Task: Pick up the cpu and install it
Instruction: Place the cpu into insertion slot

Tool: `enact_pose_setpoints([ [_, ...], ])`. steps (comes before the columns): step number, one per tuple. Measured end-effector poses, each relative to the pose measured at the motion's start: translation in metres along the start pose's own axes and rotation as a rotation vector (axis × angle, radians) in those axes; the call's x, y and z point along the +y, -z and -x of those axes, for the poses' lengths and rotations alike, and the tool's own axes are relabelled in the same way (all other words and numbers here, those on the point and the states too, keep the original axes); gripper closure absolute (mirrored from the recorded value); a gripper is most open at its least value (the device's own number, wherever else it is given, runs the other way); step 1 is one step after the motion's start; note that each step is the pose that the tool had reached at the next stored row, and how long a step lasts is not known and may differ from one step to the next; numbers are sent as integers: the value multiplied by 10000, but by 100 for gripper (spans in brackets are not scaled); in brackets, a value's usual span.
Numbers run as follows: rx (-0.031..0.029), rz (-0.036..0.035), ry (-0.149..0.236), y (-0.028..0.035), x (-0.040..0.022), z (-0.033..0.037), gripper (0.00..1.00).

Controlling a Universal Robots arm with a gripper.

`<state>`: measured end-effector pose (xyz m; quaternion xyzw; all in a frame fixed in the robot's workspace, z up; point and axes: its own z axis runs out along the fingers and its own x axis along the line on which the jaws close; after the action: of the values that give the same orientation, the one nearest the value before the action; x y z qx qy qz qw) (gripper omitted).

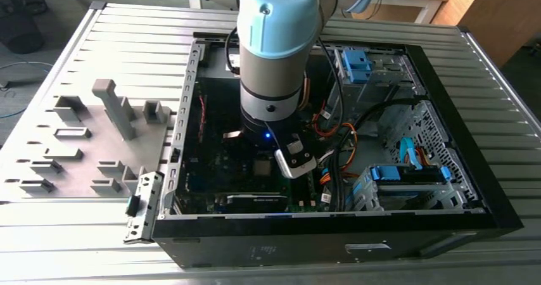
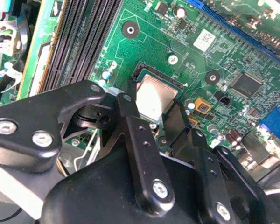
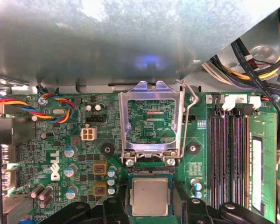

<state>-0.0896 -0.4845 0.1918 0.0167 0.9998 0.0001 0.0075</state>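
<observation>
Tabletop (image 1: 76,253) of ribbed metal carries an open black case (image 1: 338,250) lying on its side, and to the exterior view's left of it a grey plate with upright fixture blocks (image 1: 114,107). The arm (image 1: 275,44), grey with pale blue caps, reaches straight down into the case; raised letters mark its upper cap. Blue drive brackets (image 1: 355,66) and bundled cables fill the case's side toward the exterior view's right, and a dark graphics card (image 1: 253,202) lies near the front wall.

In both wrist views the green board (image 3: 60,140) (image 2: 200,60) covers the case floor. It bears a white printed logo (image 3: 53,165), fine white legends beside its parts, and a small white sticker (image 2: 204,39) whose print is too small to make out. Black memory slots (image 3: 228,154) (image 2: 79,42) run in parallel rows beside the socket. A twisted bundle of coloured wires (image 3: 51,105) ends near a white plug.

The metal socket frame (image 3: 122,121) stands tipped up on its hinge, hollow, with its thin wire lever (image 3: 189,121) raised alongside.

The cpu (image 3: 150,196) (image 2: 154,98), a small silvery square, lies flat within the dark socket border just below that hinge. The black jaws stand one on each side of it, close against its edges; whether they pinch it or merely flank it cannot be told.
</observation>
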Motion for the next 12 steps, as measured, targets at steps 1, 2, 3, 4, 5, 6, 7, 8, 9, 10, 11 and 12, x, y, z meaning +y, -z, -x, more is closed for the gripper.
enact_pose_setpoints([
  [1, -16, 1, -1, 0, 0, -1, 53],
  [2, -37, 1, -2, 1, 0, -3, 53],
  [3, -64, 0, -1, 1, 0, -3, 53],
  [4, -96, 1, 0, 1, -1, -5, 53],
  [5, -130, 3, 1, 1, -1, -8, 53],
  [6, -166, 4, 2, 1, -1, -11, 53],
  [7, -194, 6, 4, 1, -1, -15, 53],
  [8, -210, 7, 5, 0, -1, -21, 53],
  [9, -222, 9, 5, -4, -1, -29, 53],
  [10, -228, 11, 5, -9, -1, -35, 53],
  [11, -230, 9, 5, -13, -2, -39, 53],
  [12, -230, 8, 6, -14, -2, -39, 53],
])
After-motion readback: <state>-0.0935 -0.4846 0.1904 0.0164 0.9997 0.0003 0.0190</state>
